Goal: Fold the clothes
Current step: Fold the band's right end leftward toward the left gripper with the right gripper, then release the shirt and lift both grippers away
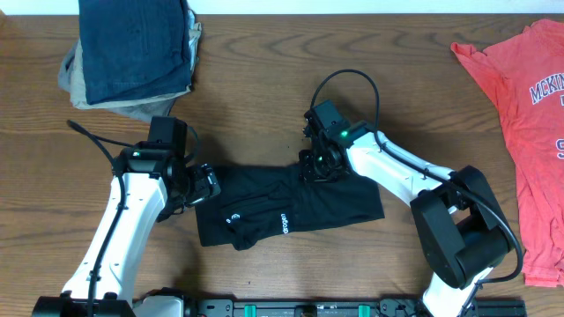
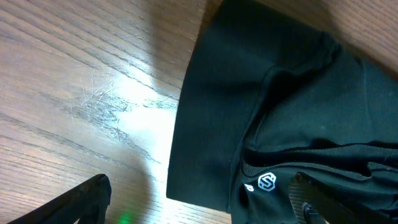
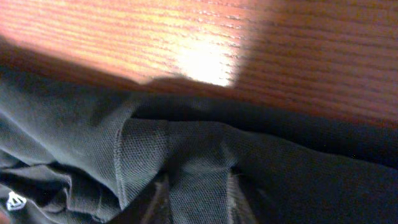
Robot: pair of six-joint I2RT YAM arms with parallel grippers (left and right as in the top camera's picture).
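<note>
Black shirt filled the right wrist view, weave sharp enough to count. Right claw sat low on it, jaws drawn narrow with a raised ridge of cloth between them; read as letting go of the shirt's far hem, though the fingertips were blurred. Bare table showed just beyond that hem. Overhead, the shirt lay part-folded at the near middle of the table, a rough rectangle with sleeve and loose folds bunched along the front. Left claw was at the shirt's left end, jaws spread wide and holding nothing. One finger hung over wood, the other over cloth near the white logo, so it straddled the edge. Red shirt lay flat, unfolded, well apart at the right edge. Folded pile sat at the far left corner. Judged step: let go with the right claw and move it away, the left claw staying at the left end, before the next fold. To do that fold well, the left claw should come down on the straight left edge, taking all layers, not just the top one. Both claws should lift together and only slightly, keeping the cloth taut between them. The carried edge should land square on the opposite edge. Bunched front folds looked likely to drag and skew the fold; they wanted smoothing first.
</note>
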